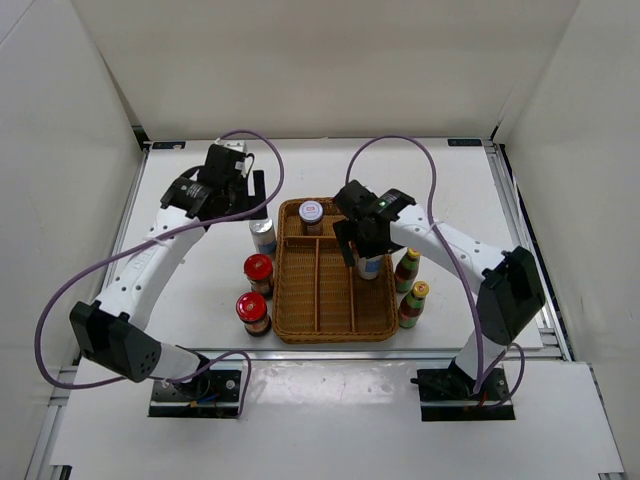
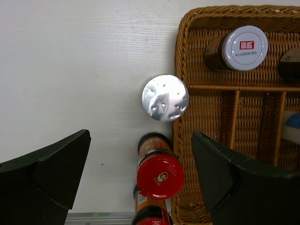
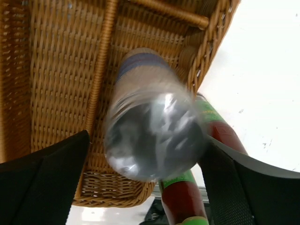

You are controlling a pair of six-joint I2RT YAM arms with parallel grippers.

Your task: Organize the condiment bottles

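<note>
Two jars [image 1: 258, 271] [image 1: 252, 312] and a bottle [image 1: 263, 236] stand left of the tray [image 1: 284, 300], two sauce bottles [image 1: 407, 268] [image 1: 413, 303] right, two containers [image 1: 311, 215] [image 1: 368, 266] inside.

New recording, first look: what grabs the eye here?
The brown wicker tray in the middle of the table, with the right gripper over its right-hand compartment, jaws apart around a silver-lidded bottle in it. Left of the tray, two red-lidded jars and a second silver-lidded bottle stand on the table below the open left gripper; two yellow-capped sauce bottles stand on its right.
</note>
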